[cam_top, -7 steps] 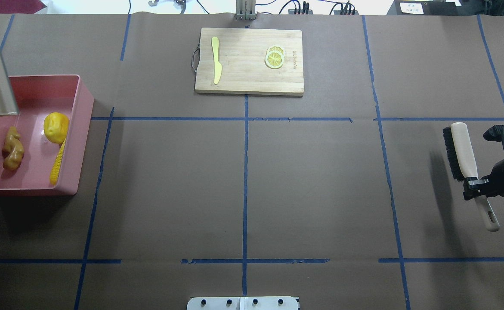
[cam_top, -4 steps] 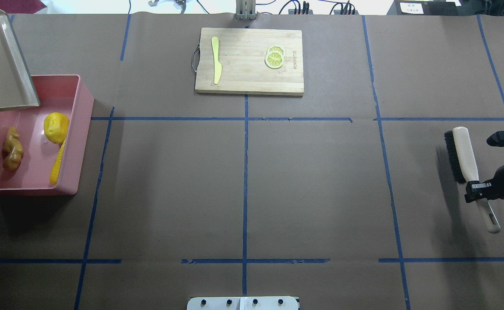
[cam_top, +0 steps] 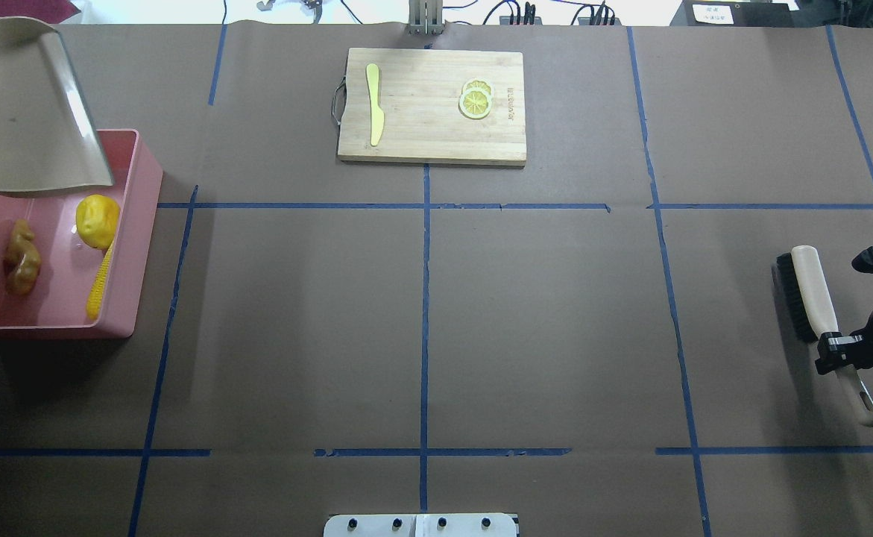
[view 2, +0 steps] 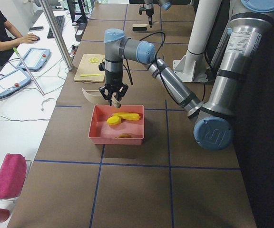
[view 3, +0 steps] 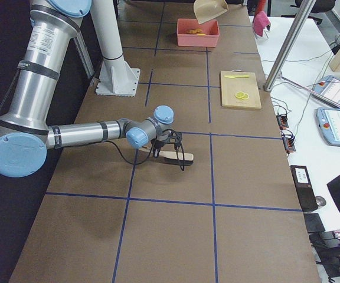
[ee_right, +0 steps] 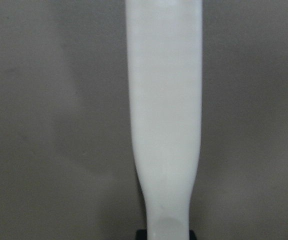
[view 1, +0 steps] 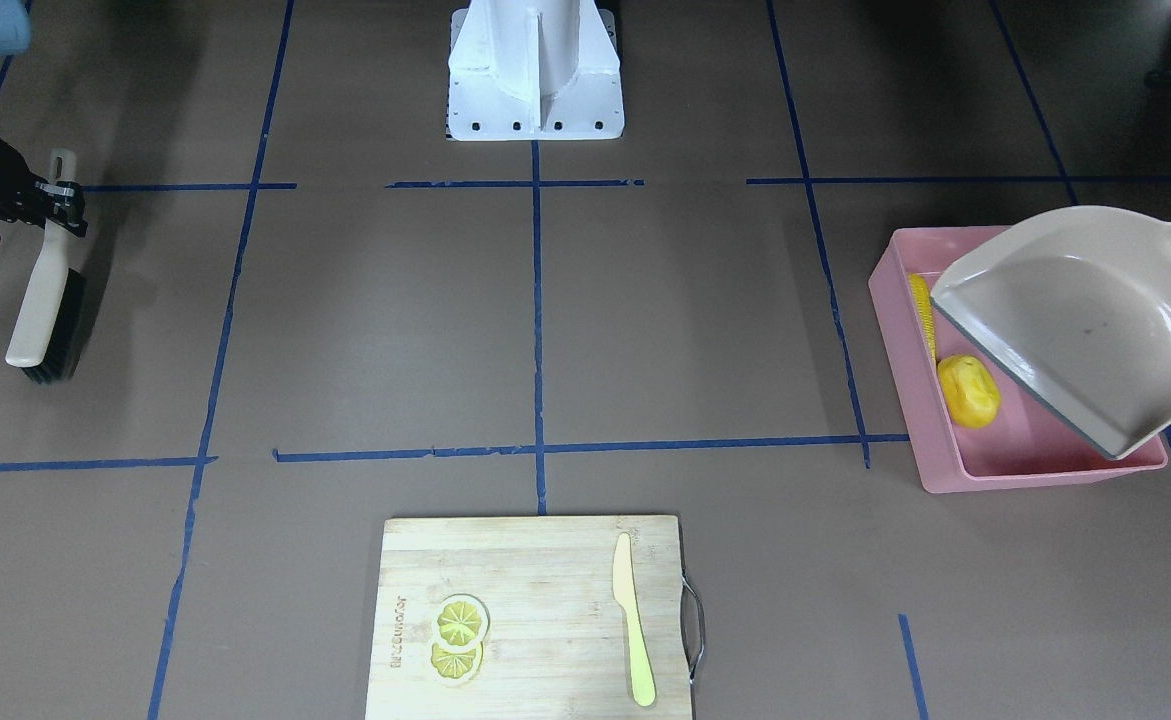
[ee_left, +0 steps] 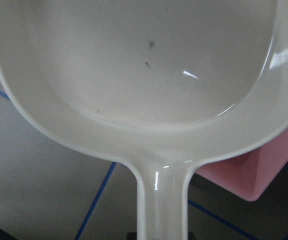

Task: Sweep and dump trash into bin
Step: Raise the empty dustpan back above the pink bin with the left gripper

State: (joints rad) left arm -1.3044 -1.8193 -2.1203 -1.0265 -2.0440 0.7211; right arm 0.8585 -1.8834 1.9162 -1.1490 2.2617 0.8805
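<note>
**Dump step near its end: the trash lies in the bin and the pan above it is empty.**

The long yellow corn cob (cam_top: 99, 280), the yellow lumpy potato-like piece (cam_top: 97, 221) and the knobbly tan ginger root (cam_top: 22, 257) all lie inside the large pink rectangular plastic bin (cam_top: 149, 224). The left tool (view 2: 113, 97) is clamped on the handle of the beige plastic dustpan (cam_top: 22, 112), held tilted over the bin's far end. The right tool (cam_top: 839, 350) grips the white plastic-handled black-bristled brush (cam_top: 809, 291), well apart at the other end of the tabletop. To finish well, the pan should probably stay clear of the pink rim while travelling sideways, since catching the wall could drag or tip the tub. The brush need only be lowered to the table and let go.
</note>
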